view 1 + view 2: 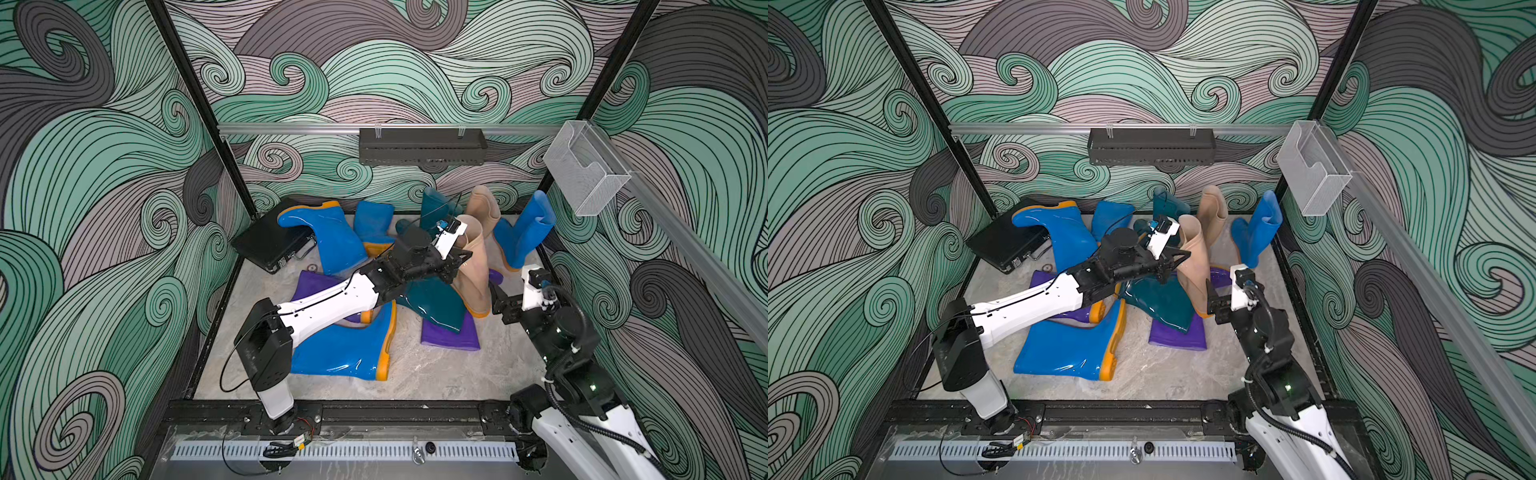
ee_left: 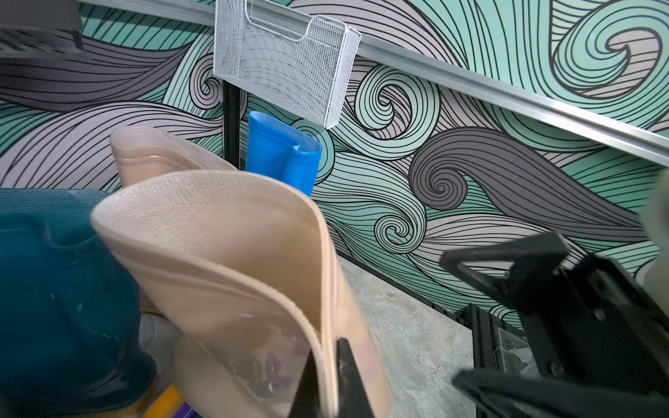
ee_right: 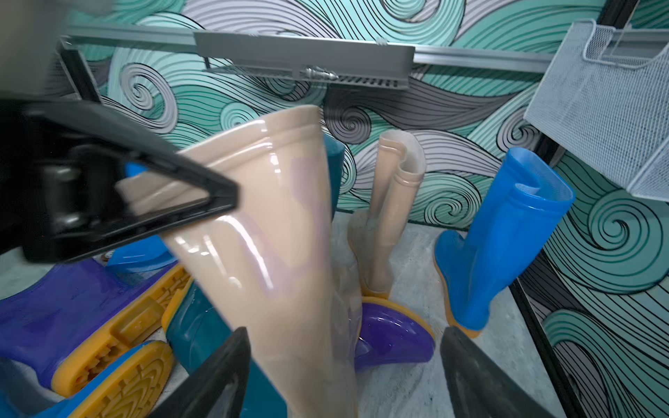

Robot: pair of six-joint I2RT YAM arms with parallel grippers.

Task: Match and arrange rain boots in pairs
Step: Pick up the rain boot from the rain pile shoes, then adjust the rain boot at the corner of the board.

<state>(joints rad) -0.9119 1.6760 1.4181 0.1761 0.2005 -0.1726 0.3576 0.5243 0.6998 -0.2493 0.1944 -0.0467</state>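
**Here, left claw (image 1: pixel 463 257) grips a beige boot (image 1: pixel 473 272)**

In both top views the left claw is closed on the rim of the beige boot. The boot stands tilted mid-table (image 1: pixel 436 374), amid a lying teal boot (image 1: pixel 436 305) and a purple boot (image 1: pixel 451 337). The right claw (image 1: pixel 496 300) sits just beside the boot's foot, jaws apart. A second beige boot (image 1: pixel 484 205) and a blue boot (image 1: pixel 528 232) stand upright near the back wall.

In the left wrist view, the fingers (image 2: pixel 349 376) pinch the boot's wall from both sides.

In the right wrist view, the right claw's fingers (image 3: pixel 217 376) are spread wide and hold nothing. The beige boot's lower shaft rises between them, and contact with the nearer finger cannot be told.
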